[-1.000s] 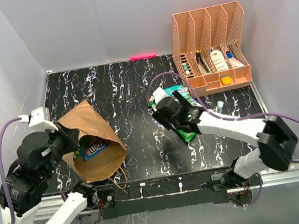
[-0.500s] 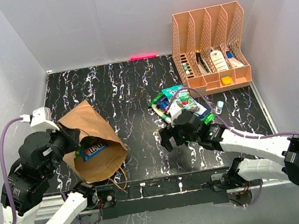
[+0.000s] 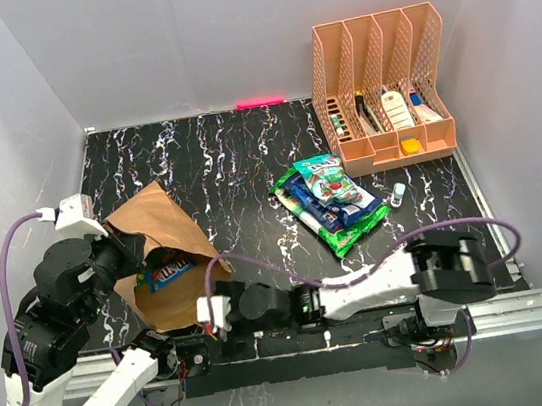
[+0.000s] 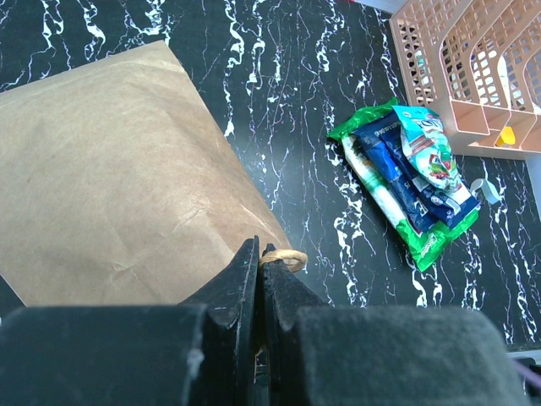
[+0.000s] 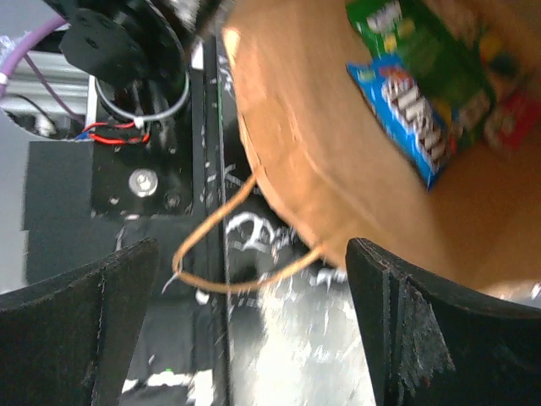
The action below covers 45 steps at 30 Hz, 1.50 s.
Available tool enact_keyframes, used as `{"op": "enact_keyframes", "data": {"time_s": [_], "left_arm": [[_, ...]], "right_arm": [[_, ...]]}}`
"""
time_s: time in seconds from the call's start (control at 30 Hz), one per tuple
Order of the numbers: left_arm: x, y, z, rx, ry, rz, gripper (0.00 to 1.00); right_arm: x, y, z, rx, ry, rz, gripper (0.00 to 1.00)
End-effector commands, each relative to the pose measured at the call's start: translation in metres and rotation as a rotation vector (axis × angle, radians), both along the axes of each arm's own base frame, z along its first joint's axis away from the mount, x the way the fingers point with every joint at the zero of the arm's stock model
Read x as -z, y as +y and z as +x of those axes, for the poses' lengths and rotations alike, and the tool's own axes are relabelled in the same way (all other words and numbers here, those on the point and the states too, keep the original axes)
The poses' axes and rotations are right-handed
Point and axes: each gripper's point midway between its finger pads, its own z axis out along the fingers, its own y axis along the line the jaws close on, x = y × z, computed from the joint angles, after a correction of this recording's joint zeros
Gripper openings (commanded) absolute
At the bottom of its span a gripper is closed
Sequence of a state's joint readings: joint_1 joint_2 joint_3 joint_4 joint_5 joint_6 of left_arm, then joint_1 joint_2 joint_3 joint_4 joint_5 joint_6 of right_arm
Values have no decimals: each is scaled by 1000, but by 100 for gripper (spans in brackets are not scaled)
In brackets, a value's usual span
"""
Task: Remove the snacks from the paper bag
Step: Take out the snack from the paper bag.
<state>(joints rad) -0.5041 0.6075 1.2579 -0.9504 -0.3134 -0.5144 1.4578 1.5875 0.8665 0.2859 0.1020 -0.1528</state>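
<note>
Two arms, only one moved. One second ago the right gripper (image 3: 214, 312) sat over the snack pile at mid-table. It has since swung back and left, and is now low at the near edge, right in front of the mouth of the paper bag (image 3: 159, 229). Its fingers (image 5: 84, 330) are spread wide with nothing between them. Right wrist view looks straight into the bag, with a twisted handle loop (image 5: 221, 254) hanging off the rim.

Pile is now uncovered. The large green packet (image 3: 343, 241) lies on the bottom, the dark blue packet (image 3: 357, 211) is on it and the teal-green packet (image 3: 328, 180) is on top. All three are out on the black table (image 3: 234, 158), well apart from the bag and near the orange file rack (image 3: 381, 87).

Left gripper (image 3: 122, 256) is unchanged, fingers pressed together and pinching the bag's edge by the handle. The bag lies on its side at near left, in the same spot as before.

Still inside the bag are a blue snack (image 5: 407, 108), a green snack (image 5: 435, 51) behind it and a red snack (image 5: 507, 118), which is blurred. The blue one shows at the mouth in the top view too, same place as a second ago.
</note>
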Motion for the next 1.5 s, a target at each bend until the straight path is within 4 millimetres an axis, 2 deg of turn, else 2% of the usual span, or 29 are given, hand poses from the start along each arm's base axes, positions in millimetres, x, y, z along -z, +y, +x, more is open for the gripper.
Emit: {"op": "enact_keyframes", "data": {"time_s": [0.0, 0.03, 0.07, 0.17, 0.27, 0.37, 0.53, 0.77, 1.03, 1.27, 1.37, 1.47], "left_arm": [[-3, -3, -1, 15, 5, -6, 0], [-4, -3, -1, 17, 9, -5, 0], [-4, -4, -2, 19, 11, -6, 0], [-6, -4, -3, 24, 10, -11, 0], [-8, -5, -3, 29, 8, -19, 0], [-8, -9, -4, 44, 12, -29, 0], [-8, -13, -5, 61, 18, -45, 0], [-9, -13, -8, 70, 23, -47, 0], [-11, -13, -10, 75, 25, -46, 0], [-12, -15, -9, 79, 28, -49, 0], [-11, -15, -9, 80, 31, -49, 0], [-11, -13, -11, 77, 33, -45, 0]], "right_arm": [[-56, 61, 11, -120, -410, 159, 94], [-38, 73, 14, -136, -446, 117, 93], [-33, 81, 17, -149, -490, 107, 91], [-28, 101, 32, -137, -643, 98, 85], [-21, 113, 47, -140, -764, 77, 72], [-10, 122, 62, -145, -811, 55, 68], [9, 128, 90, -147, -820, 7, 67], [-6, 132, 128, -36, -746, 86, 68], [19, 145, 132, -126, -733, 70, 72], [40, 153, 157, -92, -707, 24, 75], [50, 152, 169, -51, -710, 4, 71], [54, 149, 174, -22, -703, -4, 61]]}}
